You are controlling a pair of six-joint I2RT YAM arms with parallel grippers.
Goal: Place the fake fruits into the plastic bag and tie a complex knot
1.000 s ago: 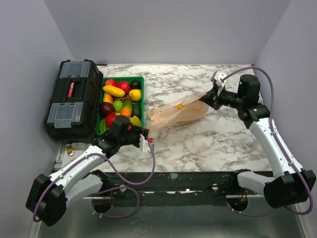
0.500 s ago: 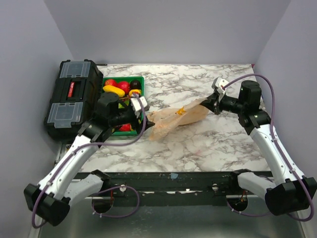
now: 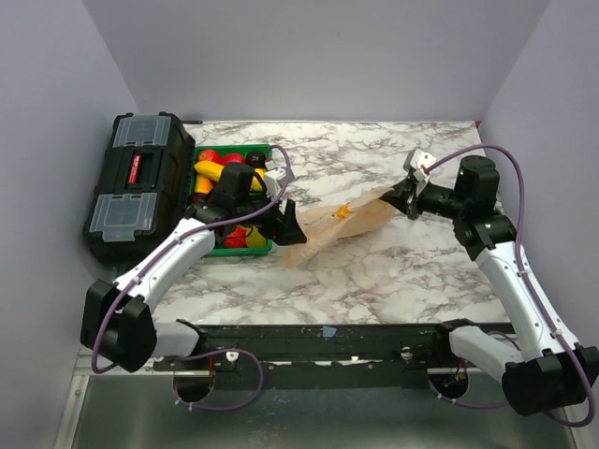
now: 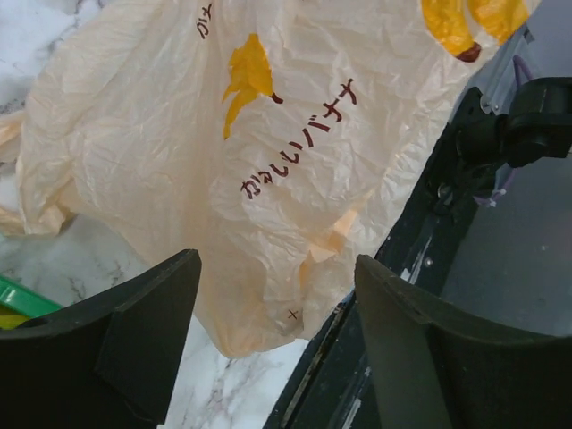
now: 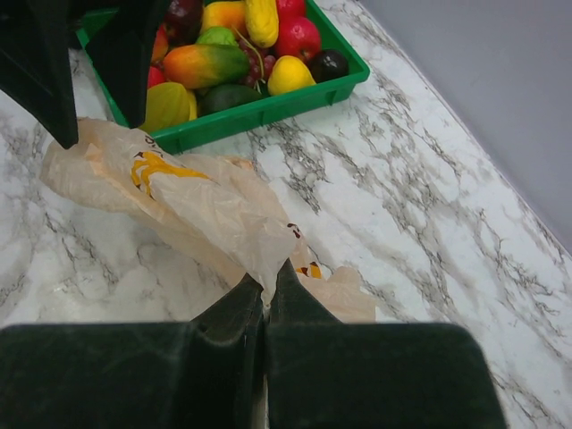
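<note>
The plastic bag (image 3: 339, 221) hangs from my right gripper over the middle of the table, pale peach with yellow banana prints. My right gripper (image 3: 409, 195) is shut on its right end and holds that end high above the table; in the right wrist view the fingertips (image 5: 266, 284) pinch a fold of the bag (image 5: 201, 197). My left gripper (image 3: 289, 224) is open at the bag's left end. In the left wrist view its jaws (image 4: 277, 344) stand wide apart with the bag (image 4: 223, 152) just ahead between them, not gripped. The fake fruits (image 3: 216, 170) sit in the green tray (image 3: 239, 148); they also show in the right wrist view (image 5: 234, 49).
A black toolbox (image 3: 136, 187) stands left of the tray at the table's left edge. The left arm reaches across the tray's front part. Grey walls close in the left, back and right. The table's near edge has a dark metal rail (image 3: 328, 337).
My left arm has moved up a little at the bag's left end. My right gripper has held the bag's end about where it was.
</note>
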